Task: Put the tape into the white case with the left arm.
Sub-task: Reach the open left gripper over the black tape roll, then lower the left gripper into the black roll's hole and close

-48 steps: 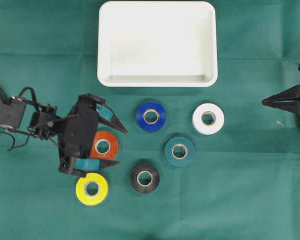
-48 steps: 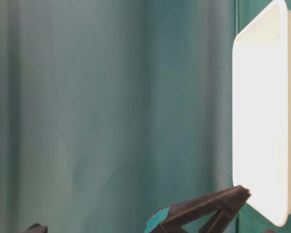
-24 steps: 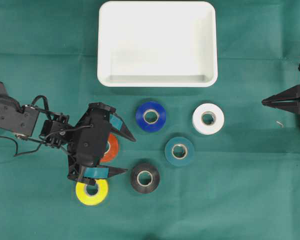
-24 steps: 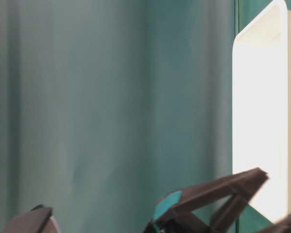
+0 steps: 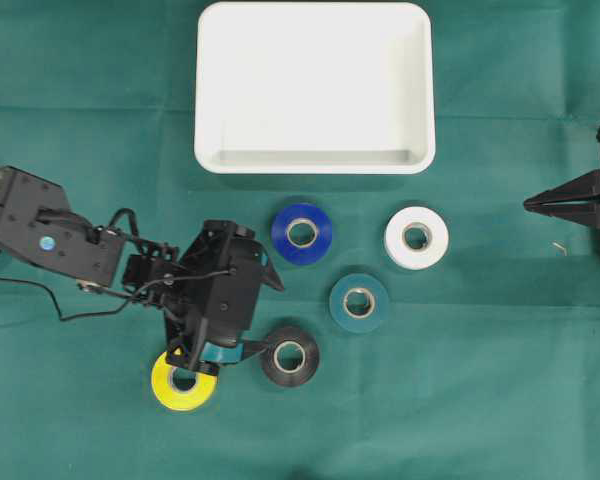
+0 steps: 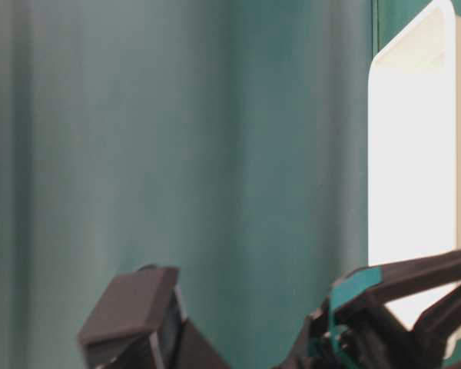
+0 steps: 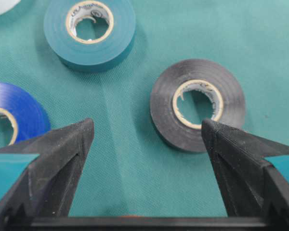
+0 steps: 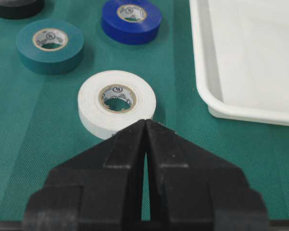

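The white case (image 5: 315, 85) sits at the back middle with nothing in it. In front of it lie a blue tape (image 5: 302, 233), a white tape (image 5: 417, 237), a teal tape (image 5: 359, 302), a black tape (image 5: 290, 355) and a yellow tape (image 5: 183, 380). My left gripper (image 5: 272, 316) hangs open over the cloth between the blue and black rolls, holding nothing. In the left wrist view the black tape (image 7: 197, 110) lies just ahead, with the right fingertip (image 7: 216, 137) at its near rim. An orange tape is almost wholly hidden under the gripper. My right gripper (image 5: 528, 205) is shut and empty.
A green cloth (image 5: 460, 400) covers the table. The right wrist view has the white tape (image 8: 117, 103) just beyond the shut tips, the teal (image 8: 50, 44) and blue (image 8: 131, 19) rolls farther off, and the white case (image 8: 245, 53) to the right.
My left arm has moved right, passing over the orange tape, which is now covered. The open fingers now reach beside the black tape. The right arm has not moved.
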{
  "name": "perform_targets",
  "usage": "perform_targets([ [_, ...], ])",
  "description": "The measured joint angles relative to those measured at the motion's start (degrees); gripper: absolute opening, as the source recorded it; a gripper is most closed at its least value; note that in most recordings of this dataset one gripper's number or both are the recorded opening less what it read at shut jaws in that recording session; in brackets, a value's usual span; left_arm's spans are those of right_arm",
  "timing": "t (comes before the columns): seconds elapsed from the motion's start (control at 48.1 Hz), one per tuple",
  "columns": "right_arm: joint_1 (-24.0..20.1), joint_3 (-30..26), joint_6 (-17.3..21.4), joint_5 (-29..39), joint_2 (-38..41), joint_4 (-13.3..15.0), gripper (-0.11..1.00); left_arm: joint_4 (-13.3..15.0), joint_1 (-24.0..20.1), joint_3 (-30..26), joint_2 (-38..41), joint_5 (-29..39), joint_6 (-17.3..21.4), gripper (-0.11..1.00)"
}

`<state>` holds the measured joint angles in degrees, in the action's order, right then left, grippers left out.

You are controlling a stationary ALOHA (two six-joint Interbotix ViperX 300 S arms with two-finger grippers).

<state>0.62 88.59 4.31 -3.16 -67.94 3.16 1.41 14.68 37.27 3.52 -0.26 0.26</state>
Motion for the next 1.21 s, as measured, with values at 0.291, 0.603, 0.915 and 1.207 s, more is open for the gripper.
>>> perform_targets([
  [0.291,0.00,-0.09,0.00,0.00,0.00,0.00,-0.09,0.00,0.09,-2.55,5.19,0.00,0.00,0.95],
  [0.603,-0.09,-0.09,0.00,0.00,0.00,0.00,-0.09,0.00,0.09,-4.92,9.05,0.00,-0.18,0.95],
  [0.915,0.00,-0.09,0.00,0.00,0.00,0.00,-0.09,0.00,0.26,-7.21,12.39,1.05,-0.53,0.95],
  [1.207,0.00,-0.09,0.00,0.09,0.00,0.00,-0.09,0.00,0.26,-8.17,13.89,2.02,-0.53,0.95],
])
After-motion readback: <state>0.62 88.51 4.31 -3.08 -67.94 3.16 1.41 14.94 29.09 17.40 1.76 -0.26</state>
